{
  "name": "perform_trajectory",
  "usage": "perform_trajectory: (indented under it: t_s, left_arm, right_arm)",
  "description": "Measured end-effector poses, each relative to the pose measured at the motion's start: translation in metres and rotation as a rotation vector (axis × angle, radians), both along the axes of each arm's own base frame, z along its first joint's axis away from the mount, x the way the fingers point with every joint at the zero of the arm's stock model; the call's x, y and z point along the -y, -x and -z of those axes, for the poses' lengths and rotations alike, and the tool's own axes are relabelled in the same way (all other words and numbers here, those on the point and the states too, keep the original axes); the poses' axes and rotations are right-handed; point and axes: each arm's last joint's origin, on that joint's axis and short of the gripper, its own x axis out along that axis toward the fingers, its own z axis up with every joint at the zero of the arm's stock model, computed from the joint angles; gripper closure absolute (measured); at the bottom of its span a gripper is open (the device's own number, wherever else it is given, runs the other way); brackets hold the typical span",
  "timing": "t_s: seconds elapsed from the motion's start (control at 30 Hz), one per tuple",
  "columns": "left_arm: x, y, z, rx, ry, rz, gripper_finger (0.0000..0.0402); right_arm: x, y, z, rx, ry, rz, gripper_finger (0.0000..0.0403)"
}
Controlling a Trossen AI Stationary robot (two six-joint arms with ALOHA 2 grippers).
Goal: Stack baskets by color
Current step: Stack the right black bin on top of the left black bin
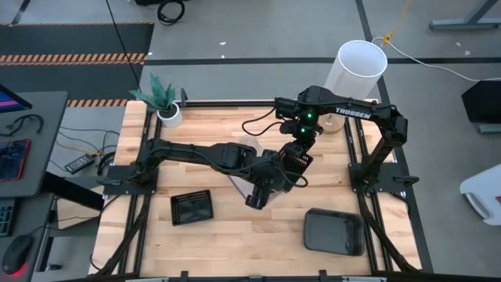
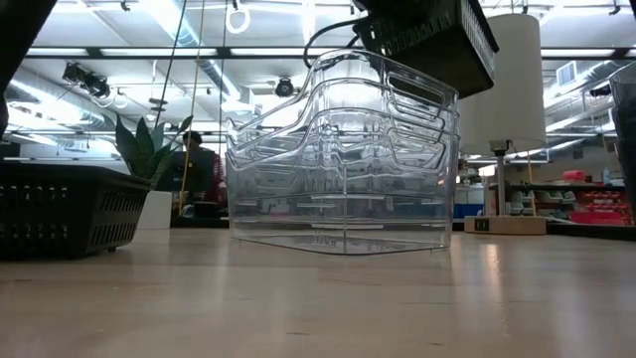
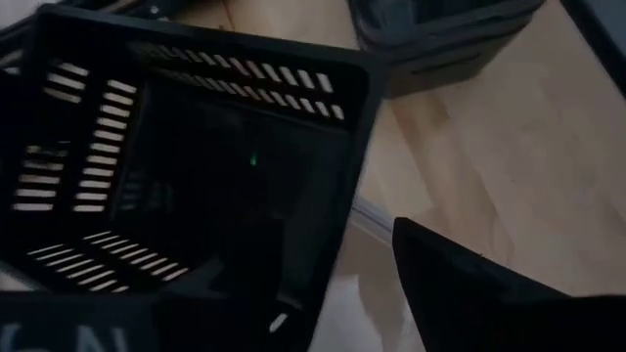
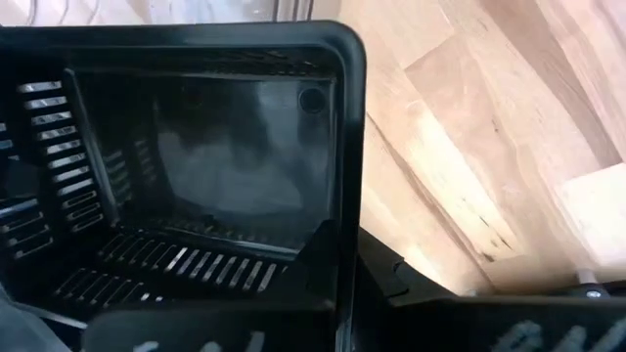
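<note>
High view: we see both arms meeting mid-table. The right gripper holds a black basket aloft; the left gripper sits just beside it, jaws half open. A second black basket and a grey basket rest apart nearer the front.

Low view: clear baskets already nested, black one above them.

Wrist views: right jaws pinched on the rim, likely a handover for carrying.
</note>
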Motion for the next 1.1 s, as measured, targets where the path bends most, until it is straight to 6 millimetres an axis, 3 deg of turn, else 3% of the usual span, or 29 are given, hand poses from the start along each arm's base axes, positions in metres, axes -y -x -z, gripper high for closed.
perform_trajectory:
  t_s: [0.57, 0.67, 0.83, 1.1]
  left_arm:
    - [0.002, 0.001, 0.001, -0.008, -0.043, 0.026, 0.0261]
    - [0.002, 0.003, 0.002, -0.027, -0.054, 0.033, 0.0294]
    - [0.002, 0.005, -0.001, -0.029, -0.050, 0.044, 0.0386]
    - [-0.004, 0.014, -0.037, 0.026, -0.017, 0.035, 0.0396]
  right_arm:
    - [-0.001, 0.000, -0.001, 0.017, -0.035, -0.010, 0.0394]
    - [-0.001, 0.000, -0.001, 0.023, -0.048, -0.010, 0.0394]
    - [-0.001, -0.001, -0.001, 0.046, -0.048, -0.031, 0.0391]
    - [0.002, -0.003, -0.001, 0.057, 0.042, -0.050, 0.0333]
